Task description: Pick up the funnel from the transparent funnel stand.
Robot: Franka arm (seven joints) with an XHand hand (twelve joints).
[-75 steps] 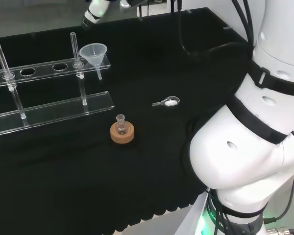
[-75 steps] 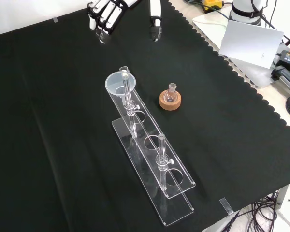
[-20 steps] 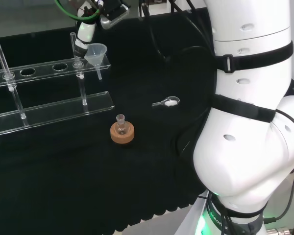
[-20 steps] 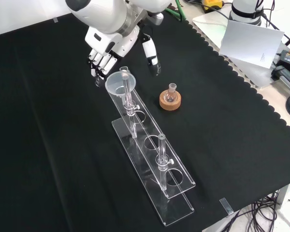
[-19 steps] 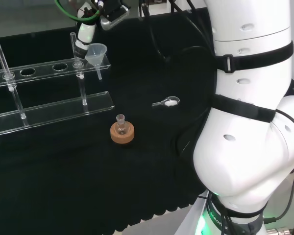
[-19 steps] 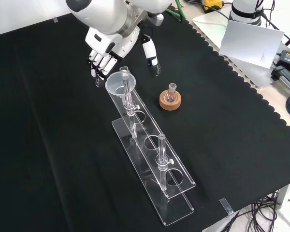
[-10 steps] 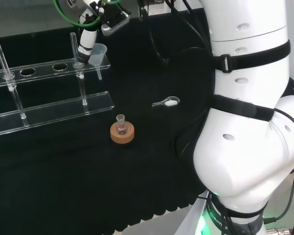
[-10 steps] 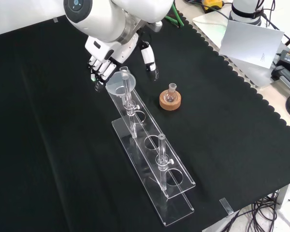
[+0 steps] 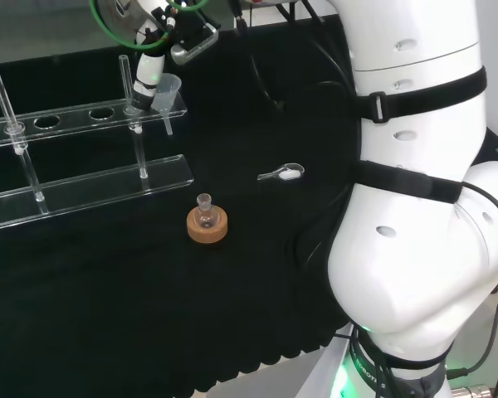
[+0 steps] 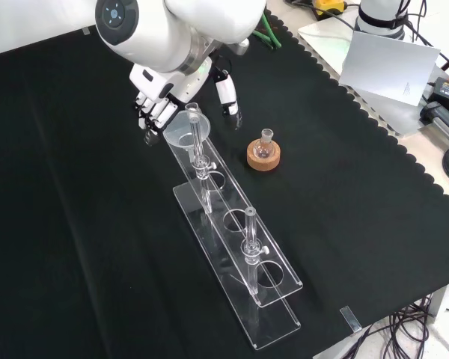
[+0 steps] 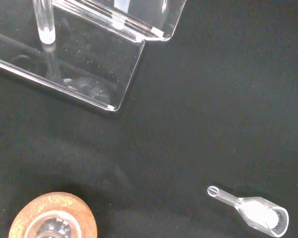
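Sitting funnel (image 10: 181, 132) just beside robot hand (image 10: 159, 103)

White arm (image 9: 415, 274) – black bands, grey cap; black-white hand (image 10: 159, 101)

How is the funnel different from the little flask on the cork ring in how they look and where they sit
The funnel is a wide open cone, mouth up; the little flask is a small round bulb with a narrow neck. The funnel hangs raised in an end hole of the clear funnel stand; the flask sits low on a cork ring on the cloth. The hand is at the funnel; the flask stands apart from it. Both are clear and upright.
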